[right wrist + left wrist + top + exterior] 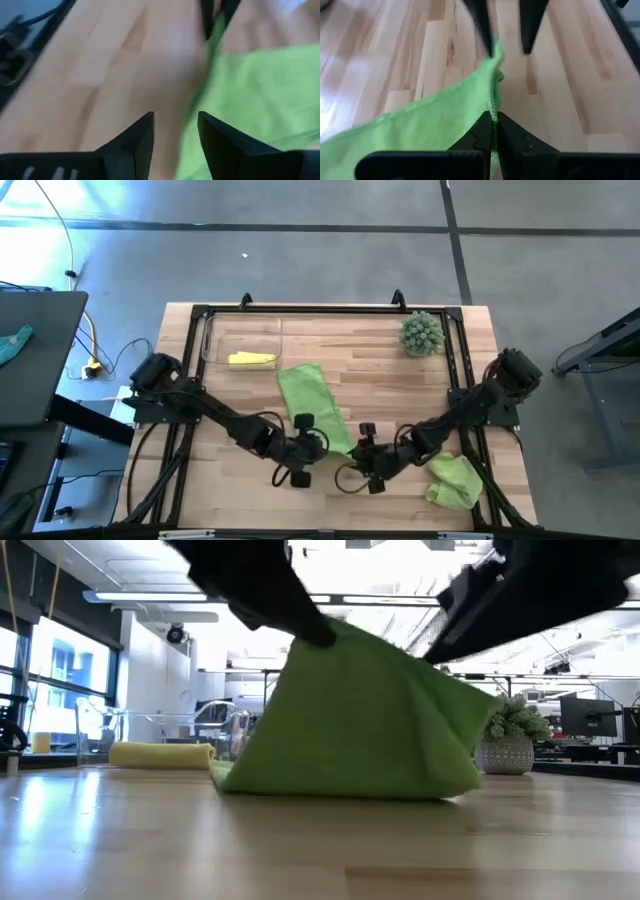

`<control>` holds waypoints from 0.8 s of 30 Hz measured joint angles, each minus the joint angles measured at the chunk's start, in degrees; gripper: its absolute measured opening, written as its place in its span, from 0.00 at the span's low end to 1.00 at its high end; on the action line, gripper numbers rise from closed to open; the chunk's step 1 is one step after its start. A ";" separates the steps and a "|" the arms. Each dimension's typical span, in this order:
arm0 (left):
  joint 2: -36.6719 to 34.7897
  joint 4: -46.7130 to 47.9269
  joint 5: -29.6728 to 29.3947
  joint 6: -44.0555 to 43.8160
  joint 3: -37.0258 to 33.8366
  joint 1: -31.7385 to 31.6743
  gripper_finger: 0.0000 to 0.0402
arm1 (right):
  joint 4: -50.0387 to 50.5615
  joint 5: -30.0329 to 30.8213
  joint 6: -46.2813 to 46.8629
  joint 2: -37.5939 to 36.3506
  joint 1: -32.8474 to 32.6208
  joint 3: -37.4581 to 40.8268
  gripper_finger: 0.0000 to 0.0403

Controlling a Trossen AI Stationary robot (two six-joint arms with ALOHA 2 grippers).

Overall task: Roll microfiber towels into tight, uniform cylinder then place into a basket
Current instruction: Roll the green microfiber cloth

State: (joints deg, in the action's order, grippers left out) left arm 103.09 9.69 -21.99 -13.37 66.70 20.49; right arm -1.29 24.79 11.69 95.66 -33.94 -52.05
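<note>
At the lower centre of the high view, the left gripper (494, 131) is clamped on the light green microfiber towel (315, 405)'s edge; the right gripper (176, 130) gapes, its fingers straddling the cloth. No writing is legible.

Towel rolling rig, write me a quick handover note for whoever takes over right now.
Left gripper: shut on the near edge of the flat green towel at mid-table, lifting it.
Right gripper: open, beside the same edge, holding nothing.
Yellow towel: rolled, lying in the basket at the far left.
Second green towel: crumpled at the near right, untouched.
Done: one roll in the basket.
Left: roll and place both green towels.
</note>
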 joint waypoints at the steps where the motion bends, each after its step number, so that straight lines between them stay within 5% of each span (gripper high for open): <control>1: 0.00 -0.23 0.19 0.00 0.15 -0.23 0.01 | -0.67 2.91 -1.25 0.02 -0.47 0.00 0.36; 14: -0.17 -0.45 0.32 -1.44 0.22 -2.97 0.01 | -13.60 11.04 -5.65 4.94 1.67 -0.06 0.42; 24: -0.17 1.88 1.63 -1.53 0.22 -3.18 0.01 | -0.61 22.15 -5.69 6.11 2.44 0.02 0.39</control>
State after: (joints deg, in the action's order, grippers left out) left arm 102.91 11.57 -20.36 -14.89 66.92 17.30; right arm -1.90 46.94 6.00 101.77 -31.50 -52.03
